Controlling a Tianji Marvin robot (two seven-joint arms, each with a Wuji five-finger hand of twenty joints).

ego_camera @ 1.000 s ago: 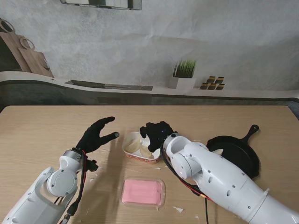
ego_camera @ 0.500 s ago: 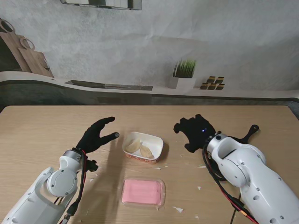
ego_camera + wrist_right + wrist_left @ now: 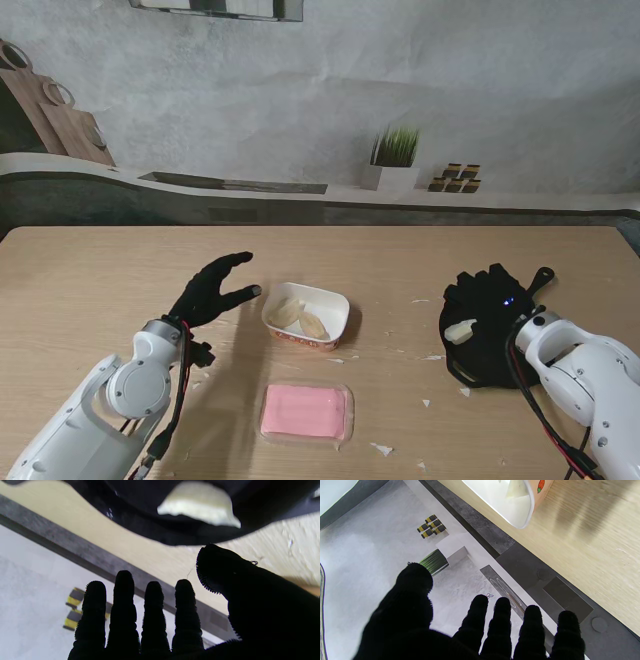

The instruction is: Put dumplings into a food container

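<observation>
The left robot hand [image 3: 212, 290], spread and empty, is seen left of centre beside the food container [image 3: 305, 316] holding two dumplings. At lower right, the right robot hand [image 3: 487, 300] hovers splayed over the skillet's [image 3: 478, 360] dumpling [image 3: 461, 330], judged soft, light, slippery; a gentle pinch across its plump middle is advised.

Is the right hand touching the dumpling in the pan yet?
Apart. The right wrist view shows open fingers short of the dumpling in the pan, table visible between.

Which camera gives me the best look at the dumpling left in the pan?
The right wrist view: the dumpling shows near the top of the frame, lying in the black pan. The stand view shows it small, partly behind the right hand. The left wrist view misses it.
</observation>
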